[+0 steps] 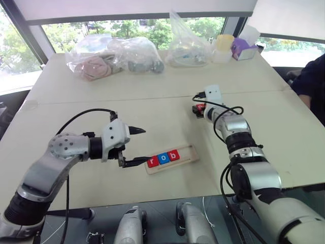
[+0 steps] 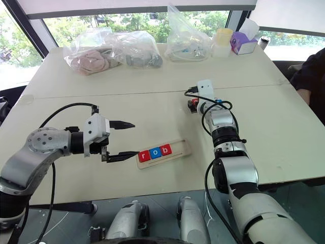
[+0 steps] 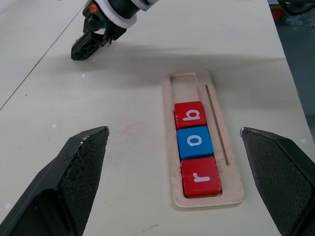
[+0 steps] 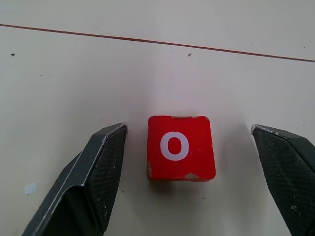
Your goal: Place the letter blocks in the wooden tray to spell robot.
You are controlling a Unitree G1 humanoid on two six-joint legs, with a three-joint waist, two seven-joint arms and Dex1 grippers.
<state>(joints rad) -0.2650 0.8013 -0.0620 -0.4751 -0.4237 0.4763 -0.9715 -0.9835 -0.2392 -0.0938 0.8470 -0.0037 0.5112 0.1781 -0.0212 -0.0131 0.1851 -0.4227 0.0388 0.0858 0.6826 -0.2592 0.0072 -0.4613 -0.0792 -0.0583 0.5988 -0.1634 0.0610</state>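
The wooden tray [image 1: 189,151] lies near the table's front edge. It holds three letter blocks side by side: a red r [image 3: 200,176], a blue o [image 3: 194,142] and a red b [image 3: 190,114]. The tray's slots past the b are bare. My left gripper [image 1: 143,146] is open with nothing in it, just off the tray's r end. Farther back and to the right, a red o block [image 4: 180,146] lies flat on the table. My right gripper [image 4: 188,129] is open, and its fingers stand on either side of this block, apart from it.
Clear plastic bags [image 1: 114,56] with soft items, a yellow-lidded cup [image 1: 223,48] and a purple tissue box [image 1: 244,49] line the table's far edge. A person's dark sleeve [image 1: 311,81] shows at the right. A seam [image 1: 127,99] crosses the tabletop.
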